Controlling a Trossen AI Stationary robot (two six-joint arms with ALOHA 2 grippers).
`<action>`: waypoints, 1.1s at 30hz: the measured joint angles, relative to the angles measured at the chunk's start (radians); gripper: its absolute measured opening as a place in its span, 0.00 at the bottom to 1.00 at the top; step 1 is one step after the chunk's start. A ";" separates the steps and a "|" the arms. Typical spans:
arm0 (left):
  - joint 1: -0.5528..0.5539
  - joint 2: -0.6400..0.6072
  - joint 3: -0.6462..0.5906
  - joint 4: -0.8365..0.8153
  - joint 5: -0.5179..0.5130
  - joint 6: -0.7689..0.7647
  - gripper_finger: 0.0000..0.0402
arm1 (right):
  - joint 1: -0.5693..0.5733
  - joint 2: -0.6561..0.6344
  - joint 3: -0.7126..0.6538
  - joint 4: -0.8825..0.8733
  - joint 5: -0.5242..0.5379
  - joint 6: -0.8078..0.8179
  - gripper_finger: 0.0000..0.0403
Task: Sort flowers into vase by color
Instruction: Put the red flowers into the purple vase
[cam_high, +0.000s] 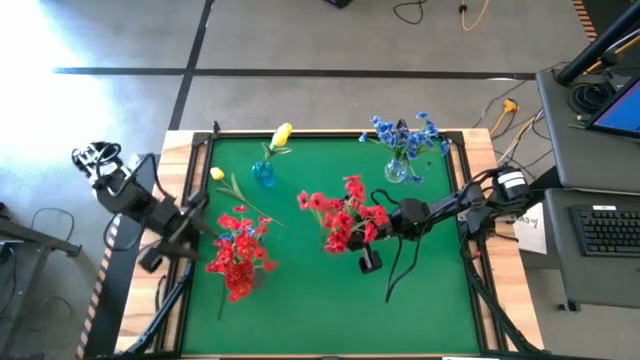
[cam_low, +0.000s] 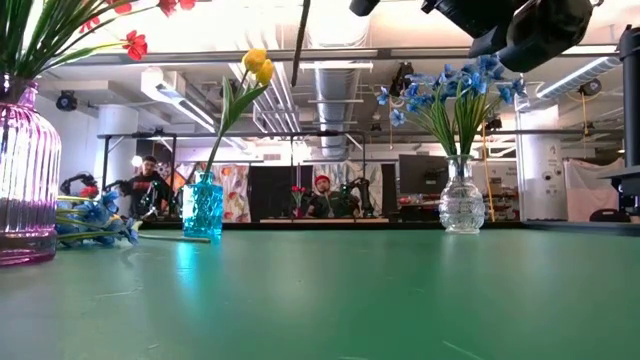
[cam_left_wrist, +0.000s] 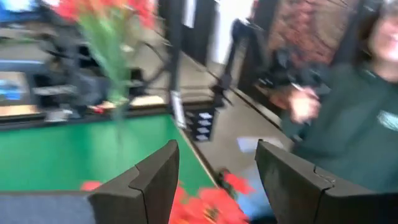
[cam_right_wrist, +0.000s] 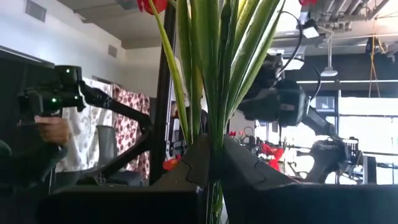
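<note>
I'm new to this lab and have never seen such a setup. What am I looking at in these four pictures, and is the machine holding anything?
It is a robot with two dark arms at a green table. One picture looks straight down, one looks level across the tabletop, and two come from cameras on the arms' wrists. The right claw is shut on a bunch of red flowers. The left claw is open near the table's left side, holding nothing. On the table stand a blue vase with a yellow flower, a clear vase of blue flowers, and a pink vase. More loose flowers lie by the left arm.

The right hand reaches toward nine o'clock, fingers clamped; the left hand moves with fingers apart at the surface's nine o'clock edge.
</note>
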 joint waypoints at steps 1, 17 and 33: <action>-0.032 0.003 0.000 -0.008 -0.001 0.002 0.50 | 0.001 0.000 0.000 0.003 0.000 -0.002 0.04; -0.298 0.059 -0.088 -0.145 -0.232 -0.229 0.50 | 0.018 0.082 0.100 0.006 0.004 -0.008 0.04; -0.409 0.000 -0.051 -0.201 -0.220 -0.315 0.50 | 0.018 0.108 0.121 0.005 0.040 -0.008 0.04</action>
